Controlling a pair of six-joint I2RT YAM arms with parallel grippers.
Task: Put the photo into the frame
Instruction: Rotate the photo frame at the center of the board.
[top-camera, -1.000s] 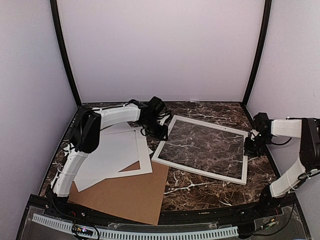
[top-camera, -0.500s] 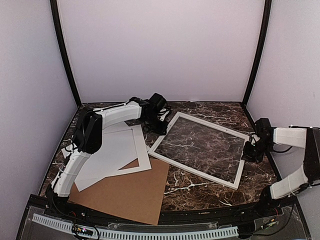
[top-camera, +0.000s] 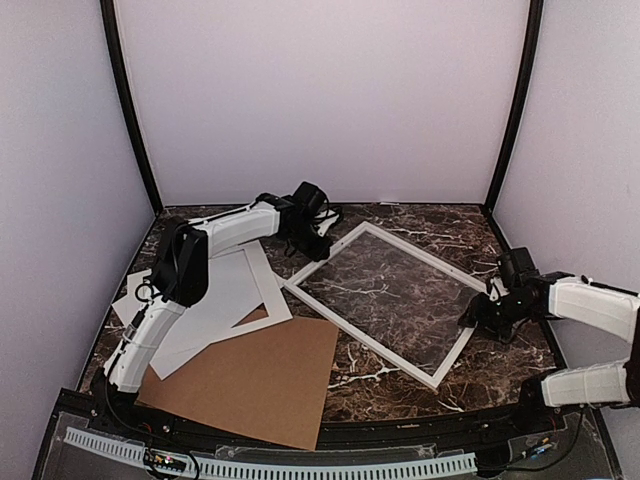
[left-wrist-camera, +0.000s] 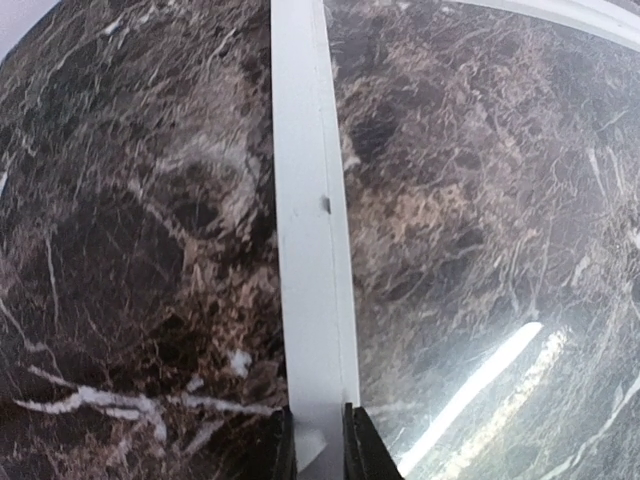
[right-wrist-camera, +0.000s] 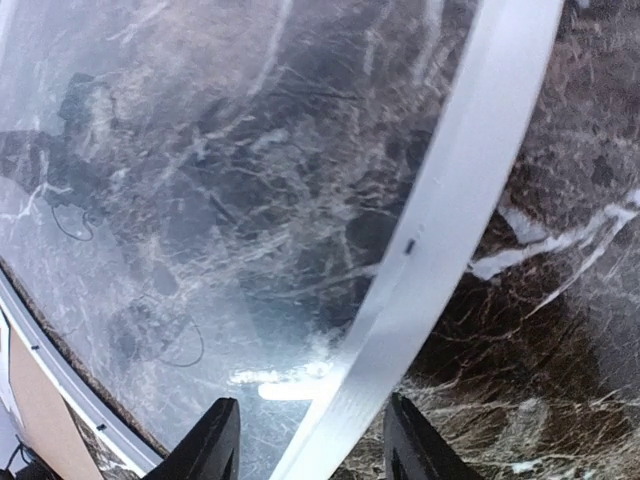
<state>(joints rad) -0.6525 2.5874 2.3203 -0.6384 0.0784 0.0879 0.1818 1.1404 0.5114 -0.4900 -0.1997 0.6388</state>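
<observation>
The frame, white with thin rails and a see-through centre, lies turned at an angle on the marble table. My left gripper is at the middle of its far left rail. In the left wrist view this gripper is shut on the white rail. My right gripper is at the frame's right edge. In the right wrist view it stands open, with the rail passing between its spread fingers and touching neither. The photo is not in view.
A flat white mat lies left of the frame over white sheets. A brown cardboard sheet lies at the near left. Enclosure walls and black corner posts close in the table.
The frame has turned clockwise, its right end swinging nearer. My right gripper has opened and let go of the rail. The left gripper has closed further on the rail, and the white mat slid left.
</observation>
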